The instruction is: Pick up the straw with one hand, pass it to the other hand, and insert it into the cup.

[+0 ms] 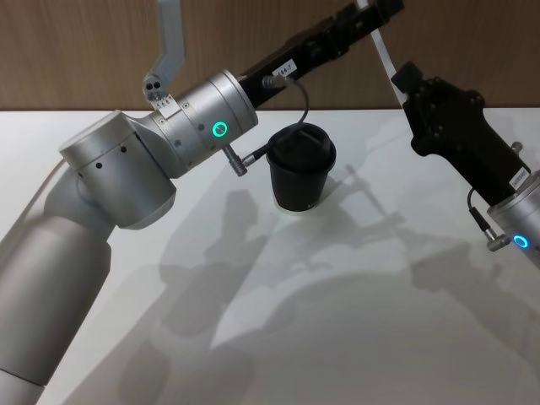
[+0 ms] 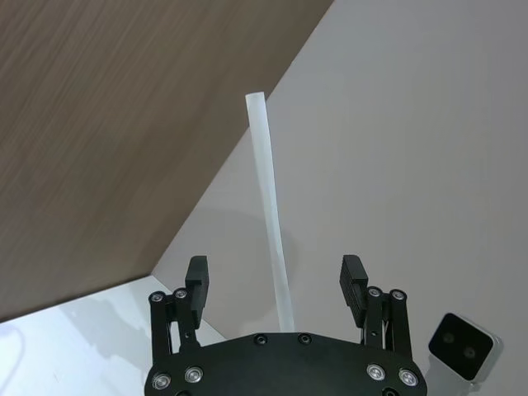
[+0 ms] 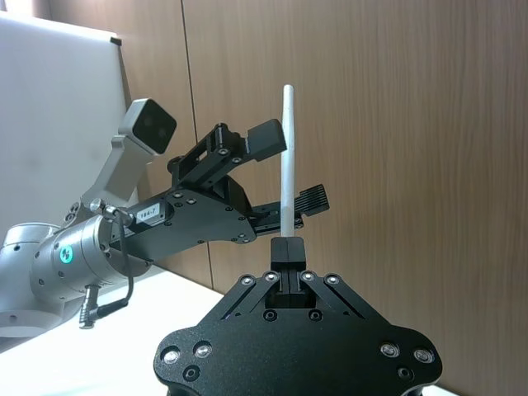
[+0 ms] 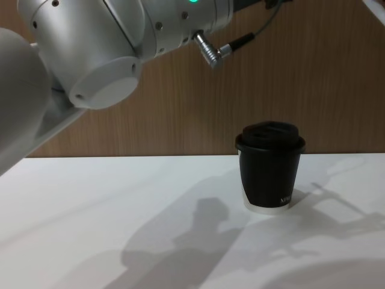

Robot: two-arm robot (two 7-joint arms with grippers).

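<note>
1. Largest risk, a dropped straw. The right gripper (image 3: 289, 247) is clamped on one end of the straw (image 3: 286, 157). The straw is held in the air, well above the table (image 1: 337, 337), beyond the cup (image 1: 301, 169) and to its right. The left gripper (image 2: 275, 268) has its fingers (image 2: 198, 276) spread wide, with the straw between them touching neither. If the right gripper lets go before the left has closed firmly, the straw would likely fall.
2. Next, a crooked grasp. The straw runs at a slight slant between the left gripper's fingers, so one finger may reach it first and bend or twist it.
3. Smaller, a missed insertion. The cup wears a domed lid (image 1: 301, 150) whose opening cannot be made out, so a tilted straw could skid off it.
4. Least, a tipped cup. It stands free on the table, and a sideways push from the straw could topple it.
</note>
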